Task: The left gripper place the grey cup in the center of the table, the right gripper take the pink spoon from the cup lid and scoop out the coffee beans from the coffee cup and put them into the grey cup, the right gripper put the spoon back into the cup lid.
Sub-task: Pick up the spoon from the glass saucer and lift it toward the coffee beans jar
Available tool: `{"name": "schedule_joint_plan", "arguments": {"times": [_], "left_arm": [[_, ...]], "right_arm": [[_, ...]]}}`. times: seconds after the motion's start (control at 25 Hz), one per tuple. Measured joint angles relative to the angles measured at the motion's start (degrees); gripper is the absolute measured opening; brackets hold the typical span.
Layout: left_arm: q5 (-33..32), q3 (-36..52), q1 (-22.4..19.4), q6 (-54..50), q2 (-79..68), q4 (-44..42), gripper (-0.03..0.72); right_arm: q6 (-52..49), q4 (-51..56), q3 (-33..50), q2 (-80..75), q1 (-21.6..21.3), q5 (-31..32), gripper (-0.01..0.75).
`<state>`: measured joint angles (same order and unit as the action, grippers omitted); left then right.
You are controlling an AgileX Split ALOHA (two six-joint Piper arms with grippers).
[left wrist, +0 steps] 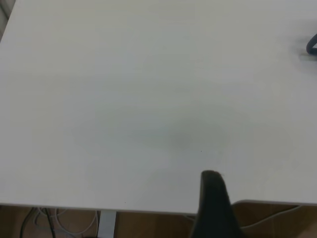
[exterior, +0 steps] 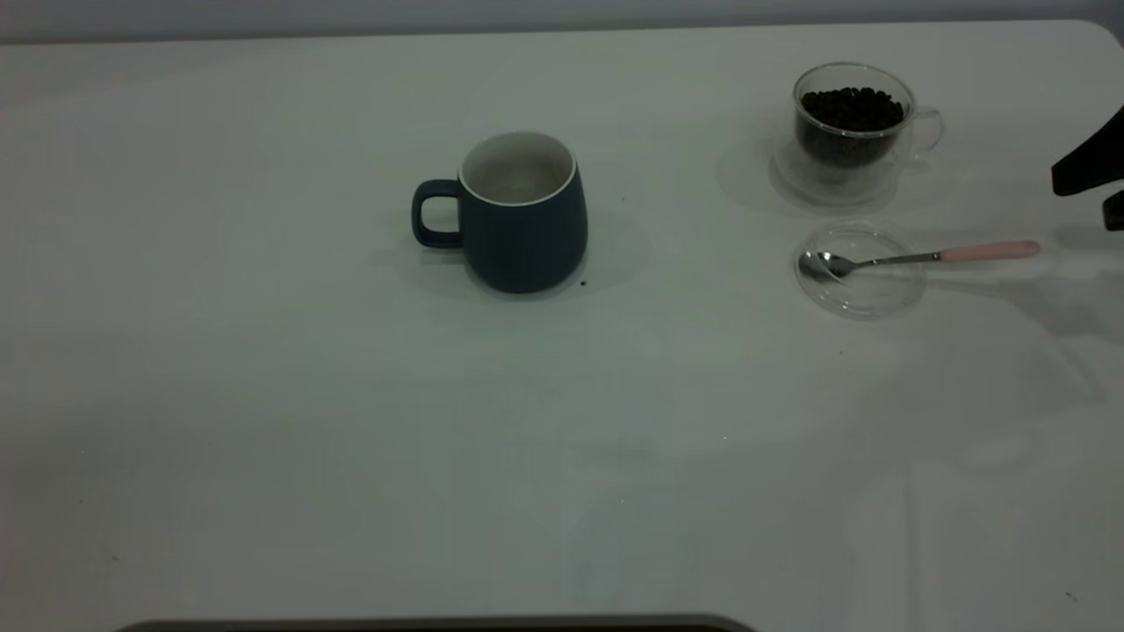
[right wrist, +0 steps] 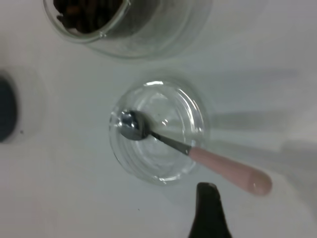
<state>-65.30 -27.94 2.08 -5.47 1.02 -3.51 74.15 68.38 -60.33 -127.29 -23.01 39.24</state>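
Grey cup [exterior: 525,215] upright mid-table, pink spoon [exterior: 922,257] bowl in cup lid [exterior: 861,270]

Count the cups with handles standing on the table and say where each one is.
2. The grey cup stands near the table's centre, handle toward the left arm's side. The coffee cup, holding coffee beans, stands far right, behind the cup lid.

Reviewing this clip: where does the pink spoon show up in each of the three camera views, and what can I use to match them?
Exterior view: the pink spoon lies at the right, bowl in the cup lid, handle pointing toward the right edge.
Left wrist view: not in it; only the table and a sliver of the grey cup.
Right wrist view: the pink spoon is central, bowl in the cup lid.
Shared landmark: the coffee cup beside the lid.
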Motion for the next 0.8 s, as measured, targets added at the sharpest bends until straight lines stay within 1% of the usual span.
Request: {"name": "schedule_joint_plan", "arguments": {"times": [0.12, 0.4, 0.52, 0.68, 0.8], "left_arm": [[0.0, 0.0, 0.0, 0.0, 0.0, 0.0, 0.567], [0.0, 0.0, 0.0, 0.0, 0.0, 0.0, 0.567], [0.0, 0.0, 0.0, 0.0, 0.0, 0.0, 0.567], [0.0, 0.0, 0.0, 0.0, 0.0, 0.0, 0.567], [0.0, 0.0, 0.0, 0.0, 0.0, 0.0, 0.567]], "right_arm": [[1.0, 1.1, -2.6, -3.5, -0.9, 3.2, 0.588], [1.5, 1.9, -5.6, -10.4, -1.0, 5.2, 0.588], [3.3, 5.0, -6.1, -12.0, -1.0, 6.3, 0.588], [6.1, 8.6, -6.1, -14.4, -1.0, 9.7, 0.588], [6.7, 9.8, -6.1, -15.9, -1.0, 10.3, 0.588]]}}
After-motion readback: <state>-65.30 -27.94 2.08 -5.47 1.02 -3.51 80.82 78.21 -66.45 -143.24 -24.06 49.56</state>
